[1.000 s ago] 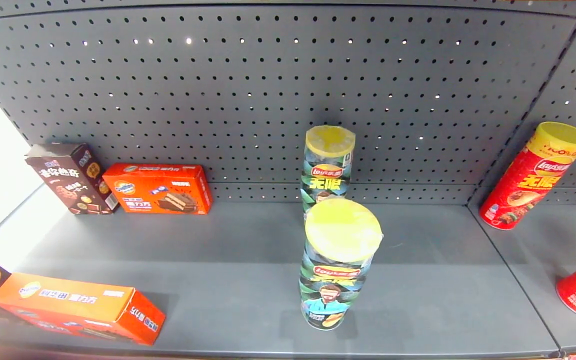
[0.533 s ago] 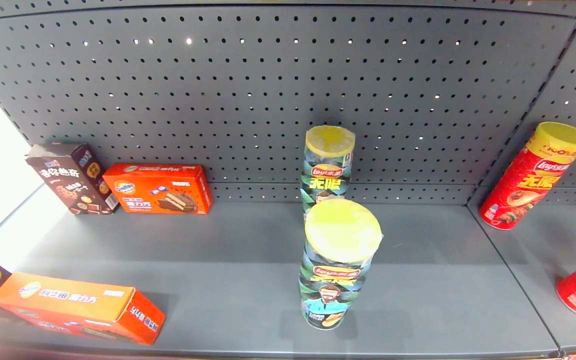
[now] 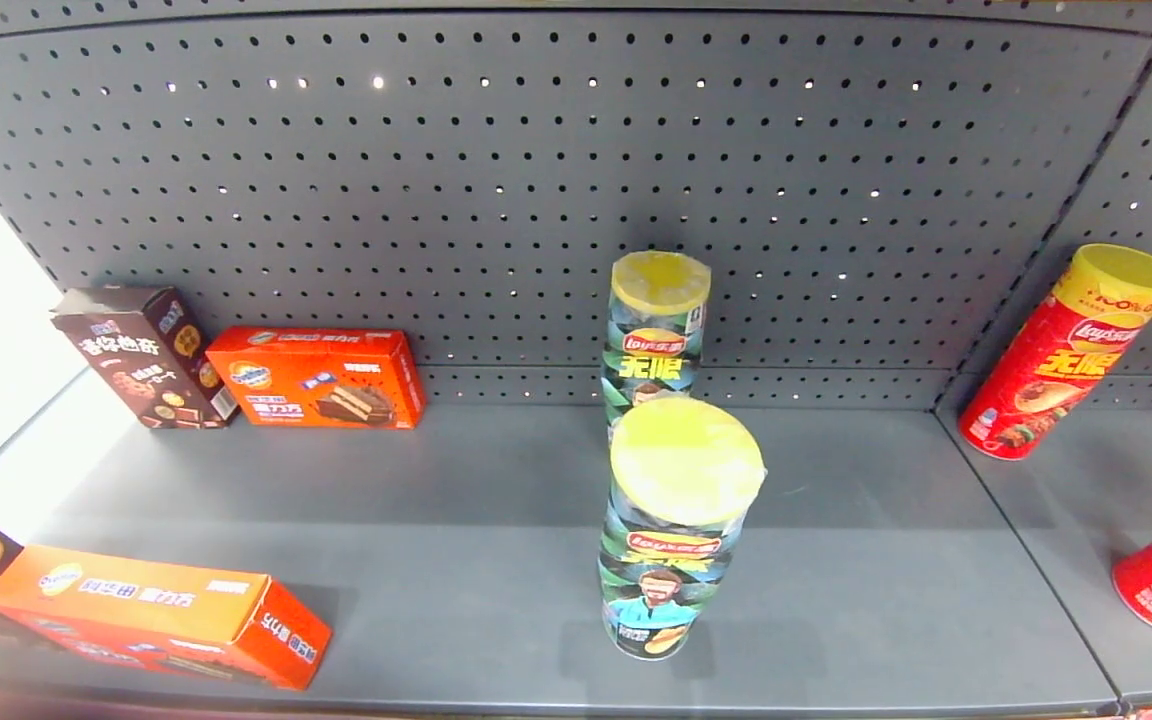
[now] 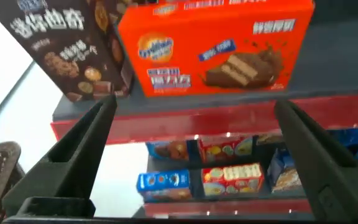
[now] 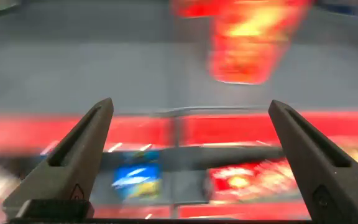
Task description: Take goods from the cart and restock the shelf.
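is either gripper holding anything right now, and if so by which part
Nothing is held. The left gripper and the right gripper are both open, with nothing between their jaws.

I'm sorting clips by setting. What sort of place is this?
Probably a shop aisle, or a mock-up of one: a grey metal shelf with a perforated back panel, chip cans and biscuit boxes on it, and more packaged snacks on the shelf below.
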Tool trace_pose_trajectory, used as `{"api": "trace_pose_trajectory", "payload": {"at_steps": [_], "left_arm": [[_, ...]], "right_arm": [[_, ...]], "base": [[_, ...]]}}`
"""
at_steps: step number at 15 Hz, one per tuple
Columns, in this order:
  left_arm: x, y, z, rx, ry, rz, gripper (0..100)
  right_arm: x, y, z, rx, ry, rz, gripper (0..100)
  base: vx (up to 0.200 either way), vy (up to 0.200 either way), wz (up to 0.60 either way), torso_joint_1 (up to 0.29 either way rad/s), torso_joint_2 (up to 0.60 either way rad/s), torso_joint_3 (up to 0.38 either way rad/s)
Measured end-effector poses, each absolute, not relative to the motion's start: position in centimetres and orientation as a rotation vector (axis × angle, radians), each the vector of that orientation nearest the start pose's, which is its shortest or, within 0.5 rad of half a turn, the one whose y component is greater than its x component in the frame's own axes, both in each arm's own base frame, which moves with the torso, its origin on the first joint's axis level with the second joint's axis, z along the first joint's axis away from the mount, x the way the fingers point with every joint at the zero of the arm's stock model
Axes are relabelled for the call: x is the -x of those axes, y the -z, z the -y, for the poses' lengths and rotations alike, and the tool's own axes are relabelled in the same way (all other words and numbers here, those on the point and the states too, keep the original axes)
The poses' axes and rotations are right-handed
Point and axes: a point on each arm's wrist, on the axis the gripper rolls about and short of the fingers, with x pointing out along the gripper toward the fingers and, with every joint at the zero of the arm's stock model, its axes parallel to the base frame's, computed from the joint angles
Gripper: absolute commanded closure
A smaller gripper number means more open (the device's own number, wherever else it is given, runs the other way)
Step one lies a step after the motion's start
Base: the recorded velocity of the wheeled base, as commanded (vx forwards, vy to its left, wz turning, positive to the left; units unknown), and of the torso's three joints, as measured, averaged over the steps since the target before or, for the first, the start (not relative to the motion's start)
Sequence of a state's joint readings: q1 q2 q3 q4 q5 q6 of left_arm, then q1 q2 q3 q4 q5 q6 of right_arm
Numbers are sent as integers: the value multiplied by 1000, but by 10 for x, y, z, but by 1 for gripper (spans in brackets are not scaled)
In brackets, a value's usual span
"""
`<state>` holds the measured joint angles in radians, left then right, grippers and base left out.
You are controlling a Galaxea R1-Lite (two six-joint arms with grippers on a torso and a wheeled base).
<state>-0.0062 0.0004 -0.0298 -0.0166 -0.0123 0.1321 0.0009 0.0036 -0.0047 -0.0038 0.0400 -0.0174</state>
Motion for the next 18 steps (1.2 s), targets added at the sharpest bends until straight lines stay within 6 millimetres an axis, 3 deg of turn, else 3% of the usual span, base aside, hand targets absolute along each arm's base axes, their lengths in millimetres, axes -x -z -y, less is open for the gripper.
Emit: {"api": "trace_pose_trajectory", "payload": {"at_steps": [3,9,18], "left_arm": [[24,-82,2,-130,94,35,0],[23,-77,0,-91,4,7,0],[23,-75,1,-17,41,-2,0]], "right_arm": [[23,-76,0,-8,-4,-2,0],[23,-76,0,-8,-3,-3,0],[23,-76,0,-8,-3,-3,0]], "base": [[0,0,0,0,0,0],[0,0,0,0,0,0],[0,0,0,0,0,0]]}}
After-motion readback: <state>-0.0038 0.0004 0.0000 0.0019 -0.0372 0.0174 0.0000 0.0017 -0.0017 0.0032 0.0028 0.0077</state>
